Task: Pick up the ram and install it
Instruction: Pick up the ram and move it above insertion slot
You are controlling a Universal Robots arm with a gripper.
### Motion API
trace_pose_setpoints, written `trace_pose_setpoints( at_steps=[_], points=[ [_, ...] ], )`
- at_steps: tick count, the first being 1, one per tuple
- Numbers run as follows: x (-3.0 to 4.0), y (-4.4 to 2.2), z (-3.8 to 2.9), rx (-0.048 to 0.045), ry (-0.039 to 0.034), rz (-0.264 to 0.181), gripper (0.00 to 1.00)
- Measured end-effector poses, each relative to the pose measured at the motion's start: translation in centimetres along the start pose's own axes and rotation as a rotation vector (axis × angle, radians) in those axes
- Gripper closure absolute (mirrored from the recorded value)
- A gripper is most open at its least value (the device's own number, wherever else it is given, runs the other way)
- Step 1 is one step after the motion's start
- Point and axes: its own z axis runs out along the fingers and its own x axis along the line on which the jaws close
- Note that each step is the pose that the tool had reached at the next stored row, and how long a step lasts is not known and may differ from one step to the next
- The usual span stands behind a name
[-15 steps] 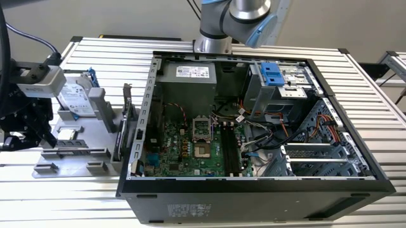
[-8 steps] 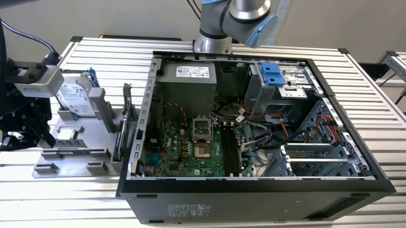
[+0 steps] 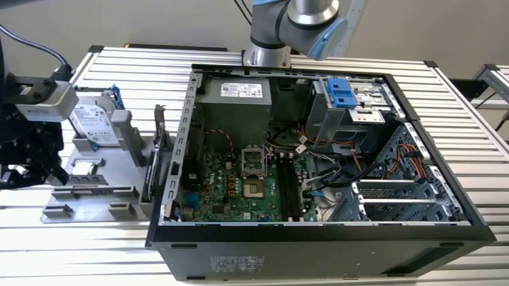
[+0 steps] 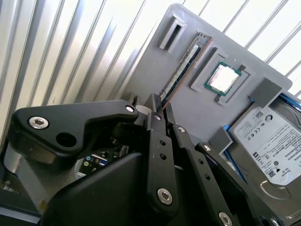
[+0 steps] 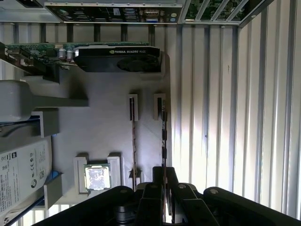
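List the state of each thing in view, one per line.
ram: held in the gripper above the gray tray, not installed.
gripper: at the ram's near end, over the tray.
computer case: on its side, panel off.
processor chip: flat in its tray recess.
hard drive: resting in its tray holder.
graphics card: upright in the tray.

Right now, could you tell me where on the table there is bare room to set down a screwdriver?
Bare slats of the table lie behind the gray tray, in front of it, and along the exterior view's right of the computer case. The tray itself is crowded: hard drive, processor, ram, with the gripper holding another ram stick above it.
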Motion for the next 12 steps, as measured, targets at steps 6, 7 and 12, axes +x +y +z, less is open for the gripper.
trace_pose_setpoints(
  at_steps=[6,7,12],
  points=[
    [0.0,0.01,-0.42,0.0002,-0.0001,0.0,1.0],
    [0.0,0.01,-0.52,0.0002,-0.0002,0.0,1.0],
    [0.0,0.02,-1.04,0.0003,-0.0002,0.0,1.0]
  ],
)
